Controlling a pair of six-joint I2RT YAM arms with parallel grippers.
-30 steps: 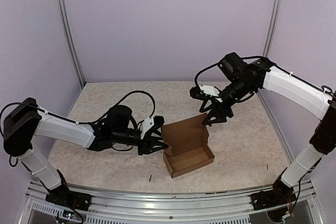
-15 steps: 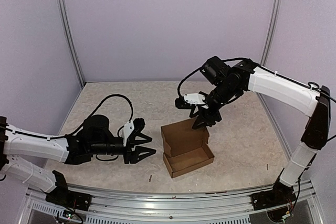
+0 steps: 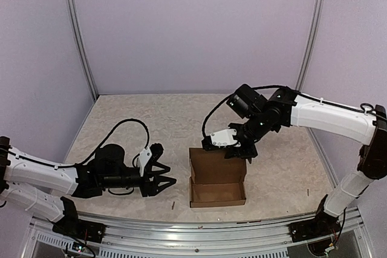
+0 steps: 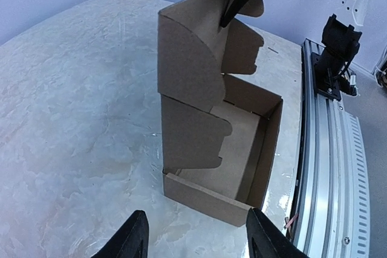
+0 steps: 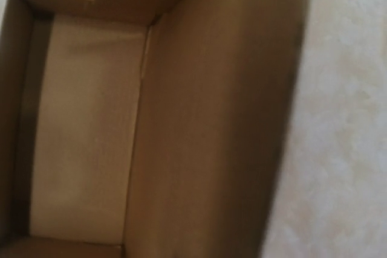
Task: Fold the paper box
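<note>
The paper box (image 3: 217,193) is a brown cardboard tray near the table's front edge, its lid (image 3: 216,164) standing upright at the back. My right gripper (image 3: 238,154) sits on the lid's top right edge, one finger in front and one behind, shut on the cardboard. The left wrist view shows those dark fingers (image 4: 233,4) pinching the lid above the box (image 4: 193,125). My left gripper (image 3: 159,180) hovers over the table left of the box, open and a short way from its left end wall; nothing sits between its fingertips (image 4: 136,237). The right wrist view is blurred, filled by the box (image 5: 91,137).
The aluminium rail (image 3: 181,228) runs along the near edge, close to the box's front wall, and shows in the left wrist view (image 4: 329,149). A small dark scrap (image 3: 173,205) lies on the marbled table (image 3: 121,119). Upright frame posts (image 3: 78,34) stand at the back corners.
My right gripper came down and left onto the lid's top edge and closed on it. The box swung square to the front rail. My left gripper drew back left and opened.
</note>
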